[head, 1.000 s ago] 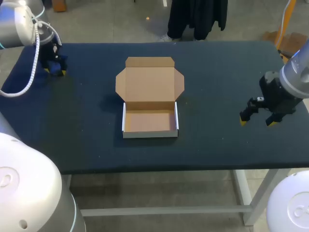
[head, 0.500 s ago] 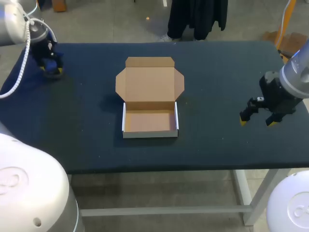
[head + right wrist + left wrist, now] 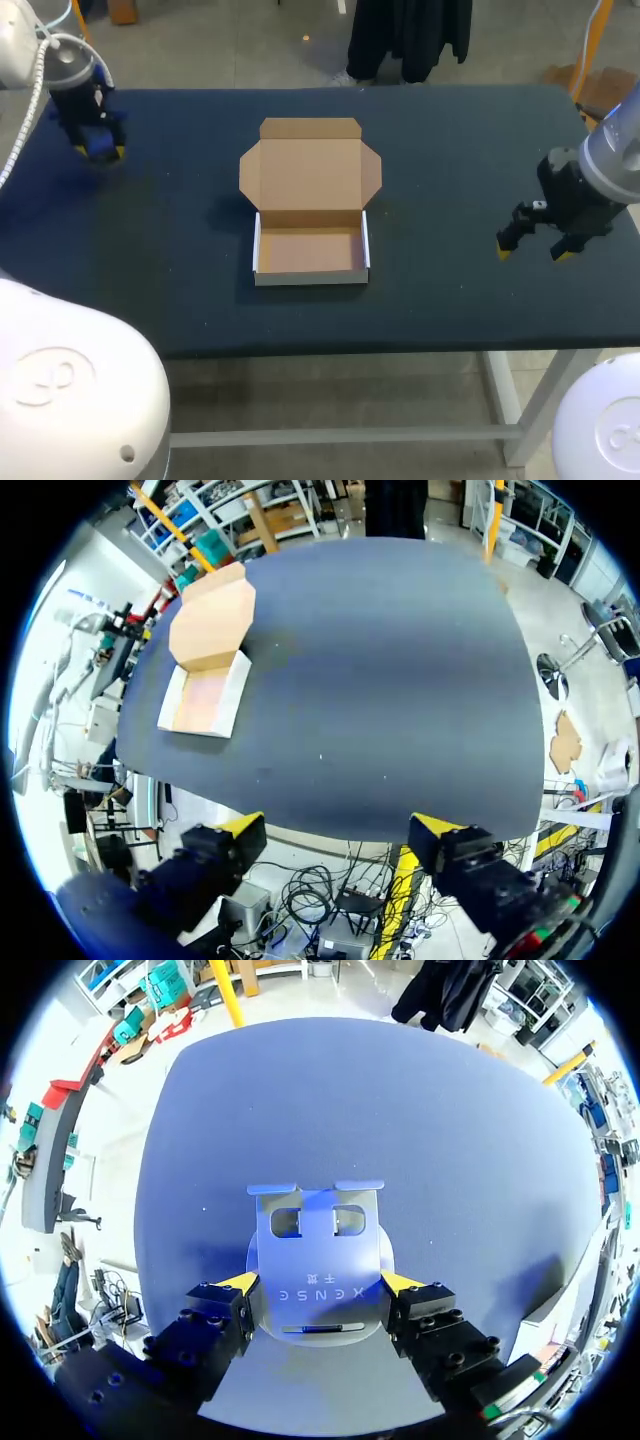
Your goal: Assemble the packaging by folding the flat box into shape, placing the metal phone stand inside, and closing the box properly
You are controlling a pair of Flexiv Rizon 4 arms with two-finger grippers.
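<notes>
Left wrist view has the metal phone stand pinched by its rounded base between the left jaws. One yellow fingertip presses on each side edge, so these jaws are clenched on it. Gripping across the base probably leaves the plate free to go into the tray flat. The stand is a silvery-blue folded sheet with two rectangular cut-outs and a small bent lip at the end pointing away from the wrist. It is lifted off the surface.

Seen from the head view, the stand is at about 10 o'clock over the bench, near the far left corner and well apart from the box. The box sits mid-bench with its tray already folded up, white outside and bare brown inside. Its lid lies open flat toward 12 o'clock, which leaves the tray free to receive the stand.

The right jaws are released and hold nothing, at 3 o'clock over the bench edge.
</notes>
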